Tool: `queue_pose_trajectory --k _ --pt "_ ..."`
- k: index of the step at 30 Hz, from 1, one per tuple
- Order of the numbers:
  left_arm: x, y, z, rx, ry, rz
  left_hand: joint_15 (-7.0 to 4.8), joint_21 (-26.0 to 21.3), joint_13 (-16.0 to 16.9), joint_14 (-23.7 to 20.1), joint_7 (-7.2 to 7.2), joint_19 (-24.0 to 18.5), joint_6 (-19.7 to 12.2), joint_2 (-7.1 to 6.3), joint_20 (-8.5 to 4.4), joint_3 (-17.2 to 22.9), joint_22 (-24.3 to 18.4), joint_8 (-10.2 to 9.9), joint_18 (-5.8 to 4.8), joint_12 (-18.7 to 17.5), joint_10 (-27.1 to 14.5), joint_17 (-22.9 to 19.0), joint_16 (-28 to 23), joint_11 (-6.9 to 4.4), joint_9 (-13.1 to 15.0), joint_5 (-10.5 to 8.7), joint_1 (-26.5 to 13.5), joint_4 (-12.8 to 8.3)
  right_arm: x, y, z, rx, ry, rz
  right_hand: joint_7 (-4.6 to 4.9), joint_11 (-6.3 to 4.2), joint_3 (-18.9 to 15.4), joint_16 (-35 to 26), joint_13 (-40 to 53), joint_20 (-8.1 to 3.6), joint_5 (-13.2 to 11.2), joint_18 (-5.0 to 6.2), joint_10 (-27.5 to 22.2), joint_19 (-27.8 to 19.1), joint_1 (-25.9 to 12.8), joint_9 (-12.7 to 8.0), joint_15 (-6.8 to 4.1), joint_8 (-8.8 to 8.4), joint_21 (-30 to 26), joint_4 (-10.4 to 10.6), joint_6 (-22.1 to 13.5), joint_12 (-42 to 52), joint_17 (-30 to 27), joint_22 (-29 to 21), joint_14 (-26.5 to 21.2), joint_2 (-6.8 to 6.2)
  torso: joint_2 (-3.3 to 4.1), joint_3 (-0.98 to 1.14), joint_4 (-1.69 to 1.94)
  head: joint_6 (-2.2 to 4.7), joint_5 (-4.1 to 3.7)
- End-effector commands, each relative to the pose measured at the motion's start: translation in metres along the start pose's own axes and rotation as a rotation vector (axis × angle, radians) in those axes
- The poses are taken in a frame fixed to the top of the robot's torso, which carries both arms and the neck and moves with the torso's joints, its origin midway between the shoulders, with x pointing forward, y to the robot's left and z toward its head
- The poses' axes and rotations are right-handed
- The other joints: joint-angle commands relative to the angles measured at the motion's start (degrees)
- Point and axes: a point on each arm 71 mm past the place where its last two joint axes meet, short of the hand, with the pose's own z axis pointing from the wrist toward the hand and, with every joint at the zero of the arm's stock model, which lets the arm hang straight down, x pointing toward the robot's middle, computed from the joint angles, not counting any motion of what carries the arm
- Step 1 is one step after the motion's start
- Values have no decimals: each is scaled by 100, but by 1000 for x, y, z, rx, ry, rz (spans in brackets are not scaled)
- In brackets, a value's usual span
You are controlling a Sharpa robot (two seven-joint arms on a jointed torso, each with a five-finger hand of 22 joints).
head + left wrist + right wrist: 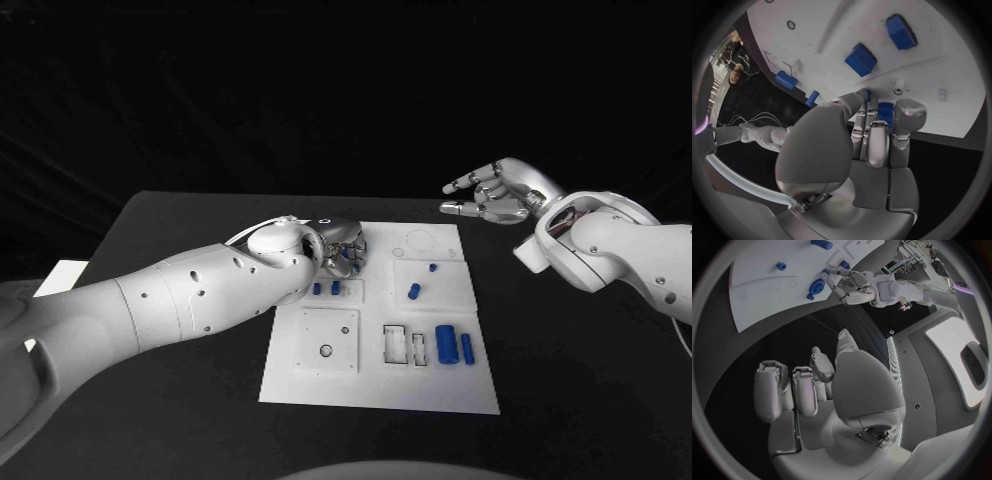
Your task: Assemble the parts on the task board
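White plastic makes up the task board [378, 395], which lies flat in the middle of the black table [173, 420] with small blue parts scattered over it. The left hand [335, 250] is down on the board's far left corner, fingers curled inward; in the left wrist view a blue part [886, 109] sits right at the fingertips [907, 116], touching them, though whether it is actually pinched I cannot tell. Just beside that hand, on the side nearer the robot, two short blue parts [326, 288] stand in a small recess. A slim blue peg [433, 268] and a tilted blue piece [414, 291] lie near the board's middle, and two larger blue cylinders [456, 345] lie side by side toward the right edge (next to some rectangular cutouts). The right hand [490, 192] hovers above the table beyond the board's far right corner, well apart from every part, holding nothing, its fingers loosely bent and separated.
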Motion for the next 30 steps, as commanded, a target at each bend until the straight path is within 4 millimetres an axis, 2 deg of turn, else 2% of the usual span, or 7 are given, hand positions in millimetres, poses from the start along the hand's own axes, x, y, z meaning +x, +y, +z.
queue_pose_trajectory --k 1,10,19,22,27,30 --pt "-5 -2 -3 14 -59 -24 13 36 24 224 8 132 46 -10 -7 57 13 -39 -41 -49 50 -10 25 -13 -8 16 -80 -18 2 1 0 -11 15 -1 4 -1 -19 -33 0 9 21 68 -18 -38 2 0 -30 -6 -39 -30 14 -18 849 -2 444 36 -7 1 6 4 -3" --pt "-19 6 -23 17 -99 -97 24 85 29 215 23 133 66 -65 3 129 69 -105 -49 -170 90 -53 27 0 -24 82 -213 -96 1 0 0 -10 13 0 4 -1 -19 -33 0 9 21 68 -18 -38 2 0 -30 -6 -39 -30 14 -18 849 -2 444 36 -16 3 16 34 12" --pt "-24 26 -37 -33 -92 -108 24 117 34 214 19 135 94 -91 6 126 103 -119 -54 -204 123 -56 34 -2 -24 89 -279 -111 0 0 -1 -7 11 0 4 -1 -19 -33 0 9 21 68 -18 -38 2 0 -30 -6 -39 -30 14 -18 849 -2 444 36 -42 5 59 17 -3" --pt "-23 33 -39 -52 -85 -110 24 122 36 213 17 135 100 -93 6 125 109 -123 -54 -214 130 -60 34 -3 -24 90 -298 -111 0 0 -1 -8 11 0 4 -1 -19 -33 0 9 21 68 -18 -38 2 0 -30 -6 -39 -30 14 -18 849 -2 444 36 -41 -1 55 15 10" --pt "-22 41 -38 -78 -73 -110 23 111 39 211 16 131 111 -95 7 118 102 -129 -52 -228 145 -68 34 -5 -24 87 -332 -108 1 0 -1 -9 12 1 4 -1 -19 -33 0 9 21 68 -18 -38 2 0 -30 -6 -39 -30 14 -18 849 -2 444 36 -35 -2 43 11 27" --pt "-21 43 -38 -87 -63 -109 22 115 40 210 14 130 115 -97 7 115 106 -132 -52 -235 150 -72 33 -6 -24 86 -345 -108 1 0 0 -10 13 1 4 -1 -19 -33 0 9 21 68 -18 -38 2 0 -30 -6 -39 -30 14 -18 849 -2 444 36 -39 1 49 1 19"
